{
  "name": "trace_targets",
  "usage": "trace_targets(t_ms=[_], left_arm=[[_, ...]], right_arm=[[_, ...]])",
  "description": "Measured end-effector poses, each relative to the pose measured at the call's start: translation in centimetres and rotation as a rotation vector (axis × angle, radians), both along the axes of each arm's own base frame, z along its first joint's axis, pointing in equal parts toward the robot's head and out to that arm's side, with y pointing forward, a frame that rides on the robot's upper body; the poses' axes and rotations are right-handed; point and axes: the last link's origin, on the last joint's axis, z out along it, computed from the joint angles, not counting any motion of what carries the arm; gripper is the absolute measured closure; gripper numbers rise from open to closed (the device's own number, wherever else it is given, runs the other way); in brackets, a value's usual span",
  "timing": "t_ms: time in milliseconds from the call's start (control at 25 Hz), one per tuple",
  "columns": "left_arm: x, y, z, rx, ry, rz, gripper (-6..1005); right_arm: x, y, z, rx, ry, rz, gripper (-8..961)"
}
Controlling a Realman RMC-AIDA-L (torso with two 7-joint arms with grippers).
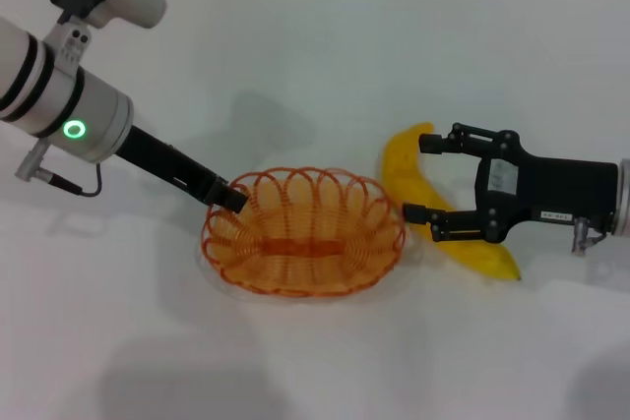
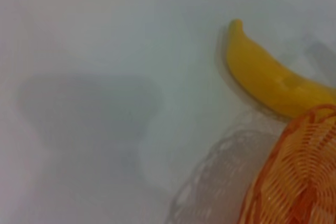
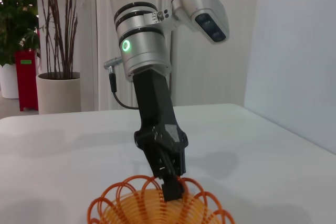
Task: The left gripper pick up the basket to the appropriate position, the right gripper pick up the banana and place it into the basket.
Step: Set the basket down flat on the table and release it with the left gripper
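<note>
Basket point(image 1: 303, 233): orange looped wire. Banana point(image 1: 413, 172): plain bright yellow. Both grippers, left point(image 1: 234, 198) and right point(image 1: 420, 176): black. Table point(image 1: 325, 46): white.

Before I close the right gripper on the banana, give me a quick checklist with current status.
1. Right gripper open: ok, fingers spread wide.
2. Gripper astride the banana: ok, one fingertip on each side of it in the head view.
3. Gripper low enough to grip: not yet, it is still well above the fruit.
4. Banana free of the basket: ok, it lies on the table just beside the rim, on the robot's right.
5. Left gripper steadying the basket: at the rim on the robot's left, but a firm hold cannot be told.
6. Basket empty and ready: ok.
</note>
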Motion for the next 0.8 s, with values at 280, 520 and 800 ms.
trace_targets(t_ms=[280, 520, 800], left_arm=[[-0.15, 0.09, -0.05, 0.003, 0.005, -0.005, 913], [-0.15, 0.08, -0.09, 0.002, 0.005, -0.006, 910], [-0.14, 0.06, -0.12, 0.002, 0.005, -0.001, 875]], right_arm=[[-0.13, 0.09, -0.04, -0.001, 0.001, 0.003, 71], [-0.14, 0.08, -0.07, -0.001, 0.002, 0.003, 71], [-0.12, 0.08, -0.03, -0.001, 0.001, 0.003, 72]])
